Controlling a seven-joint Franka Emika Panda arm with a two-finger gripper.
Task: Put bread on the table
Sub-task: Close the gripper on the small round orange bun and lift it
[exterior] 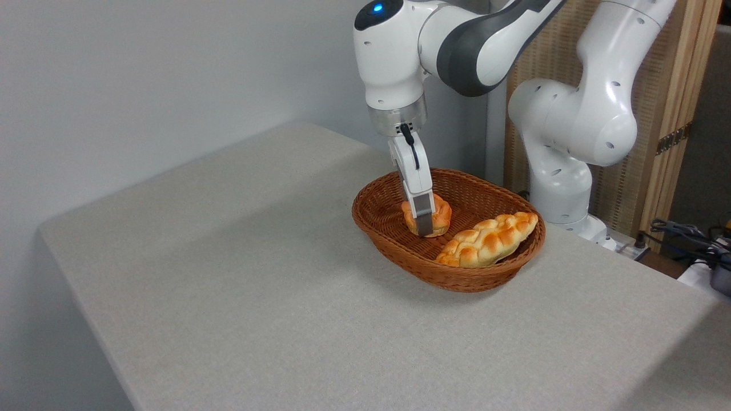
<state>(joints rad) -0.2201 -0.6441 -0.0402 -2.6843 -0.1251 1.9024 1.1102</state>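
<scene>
Jaws straddle the bread [438,216] inside the basket [457,274], though I can't tell whether the gripper [424,228] has pinched it. Squeeze gently, lift straight clear of the rim, then head for the table [257,285] near its front edge.

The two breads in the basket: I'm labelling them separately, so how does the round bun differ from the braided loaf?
The round bun is small and compact; the braided loaf is longer and plaited. The bun sits at the basket's left-middle with the gripper down on it; the loaf lies untouched along the right side, one end near the rim. Both are golden-orange and inside the basket.
</scene>
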